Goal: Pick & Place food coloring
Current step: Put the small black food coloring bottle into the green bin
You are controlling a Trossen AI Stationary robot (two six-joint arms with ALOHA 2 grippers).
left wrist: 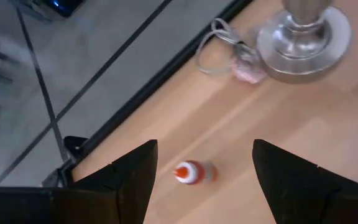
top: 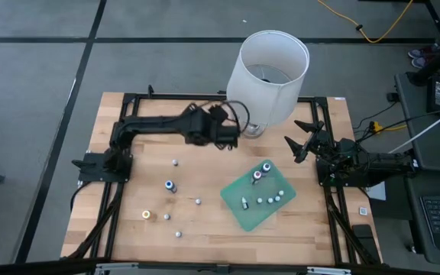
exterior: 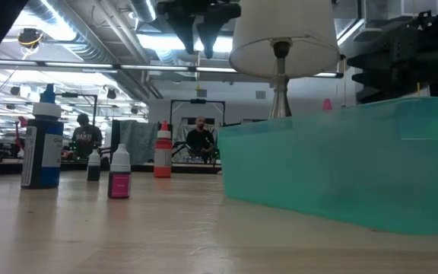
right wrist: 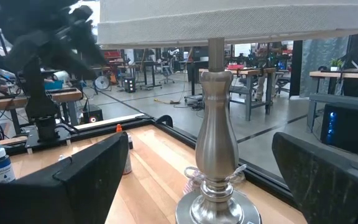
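Left gripper [top: 231, 131]: out over the far middle of the light wooden slat table [top: 128, 229], just beside the lamp's round silver metal base [left wrist: 303, 31]. Fingers [left wrist: 126, 180] spread, pinching nothing. Hangs above a tiny food coloring bottle with a red-orange top [left wrist: 191, 172], seen between the two fingers in the left wrist view and touching neither. Stands upright in the low view [exterior: 162, 152].

Close by that bottle, at the foot of the lamp: a looped grey cable with a pink tag [left wrist: 232, 56]. Above it, the big white drum lampshade [top: 273, 65], overhanging the table's far edge and just right of the left wrist in the high view.

Right gripper [top: 300, 141]: at the right side of the table, level with the lamp base and facing the silver lamp stem [right wrist: 216, 124]. Fingers spread wide, empty.

In the square green tray [top: 243, 218], right of centre: two upright tiny bottles [top: 262, 171] side by side at its far corner, four smaller white-topped ones [top: 270, 200] in a loose row nearer the front.

On bare wood left of the tray, well apart from each other: a blue-topped bottle [top: 170, 186], a yellow-topped one [top: 147, 215], several whitish-topped ones [top: 175, 162]. Close to the low camera, a bottle with a pink label [exterior: 119, 173].

Beyond the table in the low view: a workshop, with two people [exterior: 198, 137] seated far back.
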